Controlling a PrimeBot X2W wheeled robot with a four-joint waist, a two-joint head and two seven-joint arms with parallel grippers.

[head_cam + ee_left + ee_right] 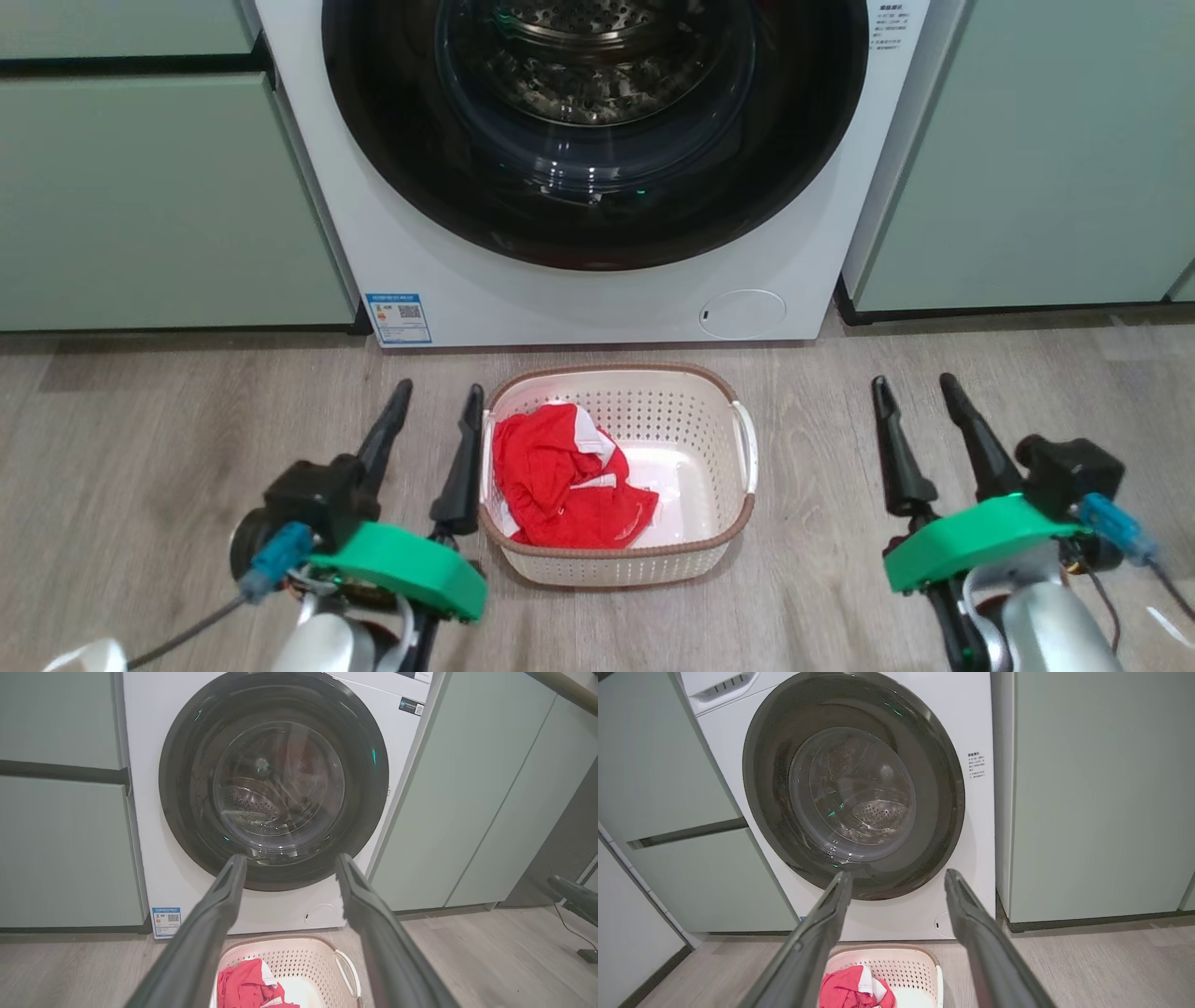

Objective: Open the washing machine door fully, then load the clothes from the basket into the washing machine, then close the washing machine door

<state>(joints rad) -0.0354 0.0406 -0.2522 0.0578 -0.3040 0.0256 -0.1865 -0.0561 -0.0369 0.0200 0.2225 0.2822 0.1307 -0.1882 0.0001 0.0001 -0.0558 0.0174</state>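
So the washing machine (467, 271) sits between pale green cabinets (140, 196), and the washing machine door (597, 121) is shut flat against the front. You can see the steel drum through the glass bowl. There's a little blue label (399, 317) at the bottom left corner of the machine and a small round white flap (742, 314) at the bottom right.

The basket (691, 420) is on the wood floor (187, 429) right in front of the machine, roughly centred under the door. The clothes (560, 485) are bunched in the left half of it, red with a few white bits poking out, and the right half shows bare basket bottom.

The left hand (440, 385) hovers low just beside the basket's left side. Its fingers are spread with nothing in them, and the inner finger runs right along the basket's rim. I can't tell if it actually touches. The right hand (913, 379) is also released and holding nothing, off to the right and well apart from the basket. Both point toward the machine.
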